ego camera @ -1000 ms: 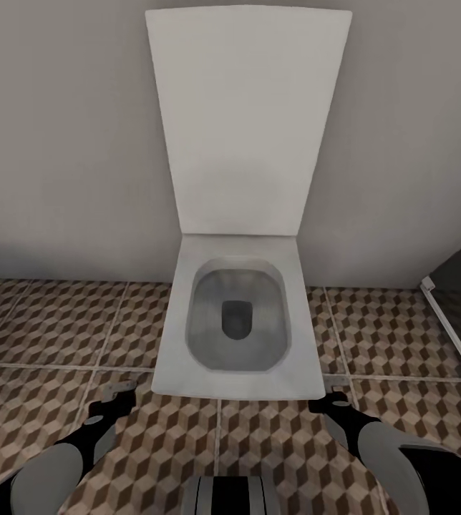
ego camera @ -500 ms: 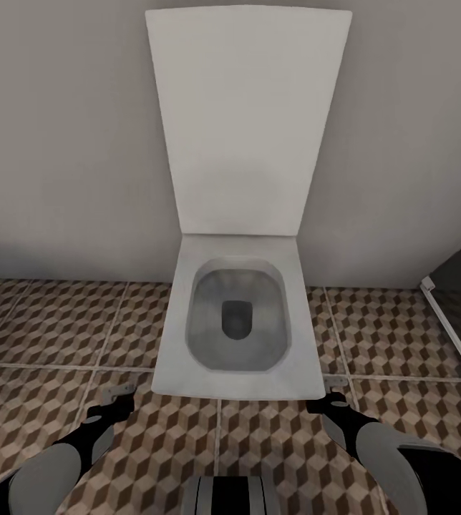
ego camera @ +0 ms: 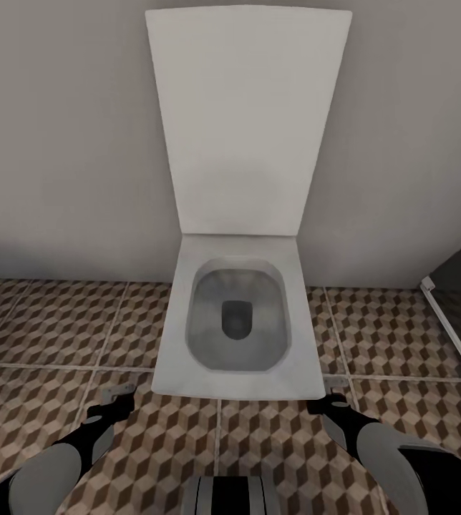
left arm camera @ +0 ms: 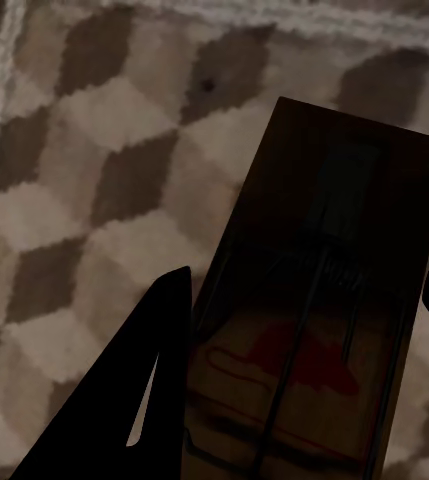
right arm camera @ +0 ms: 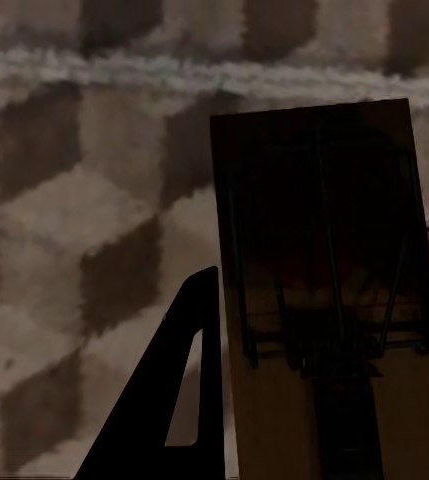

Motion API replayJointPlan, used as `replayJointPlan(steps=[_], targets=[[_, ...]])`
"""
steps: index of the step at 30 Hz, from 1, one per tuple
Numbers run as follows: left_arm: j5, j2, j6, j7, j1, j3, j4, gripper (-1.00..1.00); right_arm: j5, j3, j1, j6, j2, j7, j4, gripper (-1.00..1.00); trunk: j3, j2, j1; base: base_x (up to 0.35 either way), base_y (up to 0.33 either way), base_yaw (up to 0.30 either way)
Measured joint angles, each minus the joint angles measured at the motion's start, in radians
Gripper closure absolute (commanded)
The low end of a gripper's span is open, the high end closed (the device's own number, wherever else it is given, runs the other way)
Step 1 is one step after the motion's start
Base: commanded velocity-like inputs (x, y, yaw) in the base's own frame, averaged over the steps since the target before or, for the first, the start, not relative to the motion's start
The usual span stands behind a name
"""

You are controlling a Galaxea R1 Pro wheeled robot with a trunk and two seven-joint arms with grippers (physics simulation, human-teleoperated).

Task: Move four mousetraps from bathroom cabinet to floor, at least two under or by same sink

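Bathroom floor (ego camera: 44,329) of cube-patterned tiles; white toilet (ego camera: 236,315), lid raised, against the far wall. Left gripper (ego camera: 119,400) clamps a mousetrap (left arm camera: 319,330) near the toilet's left corner; right gripper (ego camera: 333,397) clamps another mousetrap (right arm camera: 329,290) at its right corner.

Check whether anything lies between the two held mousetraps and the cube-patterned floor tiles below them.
Nothing visible does. The left gripper and right gripper each hold a flat brown wooden mousetrap over bare cube-patterned floor tiles, in front of the white toilet.

Grey rounded forearms (ego camera: 41,476) with black wrist sections, black pointed fingers (left arm camera: 139,400), plus a ribbed grey-and-black trunk (ego camera: 227,495) down below.
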Motion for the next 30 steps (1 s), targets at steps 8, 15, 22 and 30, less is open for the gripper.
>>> replayJointPlan(steps=[8, 15, 22, 30], targets=[[0.001, -0.001, -0.002, 0.000, 0.000, 0.000, 0.000, 1.00, 0.004, -0.001, 0.000, 0.072, 0.006, 0.000, 0.001, 1.00, 0.000, 0.000, 0.000, 0.000, 0.000, 0.000], [0.001, -0.001, -0.019, 0.000, 0.000, 0.000, 0.000, 1.00, 0.004, -0.002, 0.000, 0.086, 0.019, 0.000, -0.003, 1.00, 0.000, 0.000, 0.000, 0.000, 0.000, 0.000], [0.000, -0.002, -0.023, 0.000, 0.000, -0.001, 0.000, 1.00, 0.004, -0.004, 0.000, 0.073, 0.051, 0.001, -0.006, 1.00, 0.000, 0.000, 0.000, 0.000, 0.000, 0.000], [-0.001, -0.003, -0.023, -0.001, 0.000, -0.001, 0.012, 1.00, 0.003, -0.004, 0.000, 0.063, 0.056, 0.000, -0.007, 1.00, 0.000, 0.000, 0.000, 0.000, 0.000, 0.000]])
